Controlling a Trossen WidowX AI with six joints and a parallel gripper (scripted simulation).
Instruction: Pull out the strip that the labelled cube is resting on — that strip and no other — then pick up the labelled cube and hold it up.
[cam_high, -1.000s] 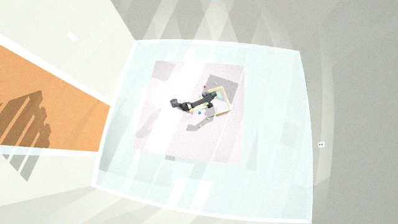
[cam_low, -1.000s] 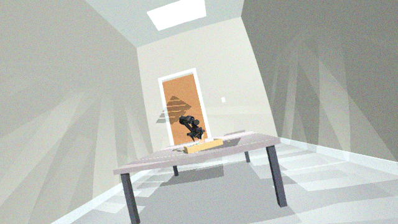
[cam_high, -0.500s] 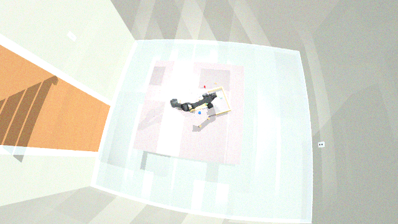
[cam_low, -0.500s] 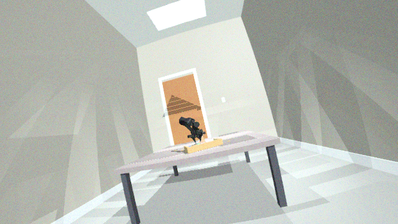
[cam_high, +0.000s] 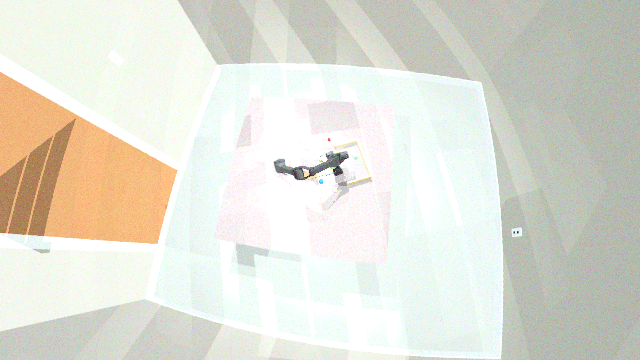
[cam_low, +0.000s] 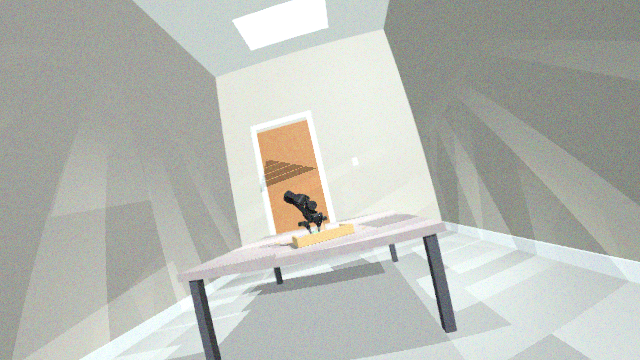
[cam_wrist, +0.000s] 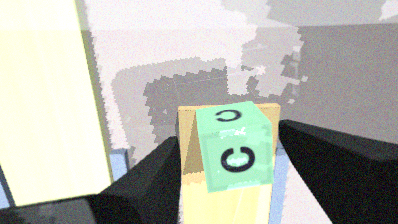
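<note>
The mint green cube (cam_wrist: 237, 150) marked with a black C rests near the far end of a yellow wooden strip (cam_wrist: 222, 207) in the wrist view. My gripper (cam_wrist: 228, 136) (cam_low: 311, 230) is partly open and closed on the strip's end. Its black fingers stand one on each side of the cube and strip, with their tips against the strip on both sides. In the exterior view the fingers are low over the table, behind a yellow wall. In the top view the arm covers much of the cube's surroundings, and the strip's full length cannot be made out.
Blue rails (cam_wrist: 119, 162) (cam_wrist: 279, 185) flank the strip. A wide pale yellow strip (cam_wrist: 50, 100) lies to the left in the wrist view. A yellow-edged tray (cam_high: 365, 162) (cam_low: 325, 236) is at the arm's far end. A blue ball (cam_high: 321, 181) and a small red object (cam_high: 329, 139) lie either side of the arm.
</note>
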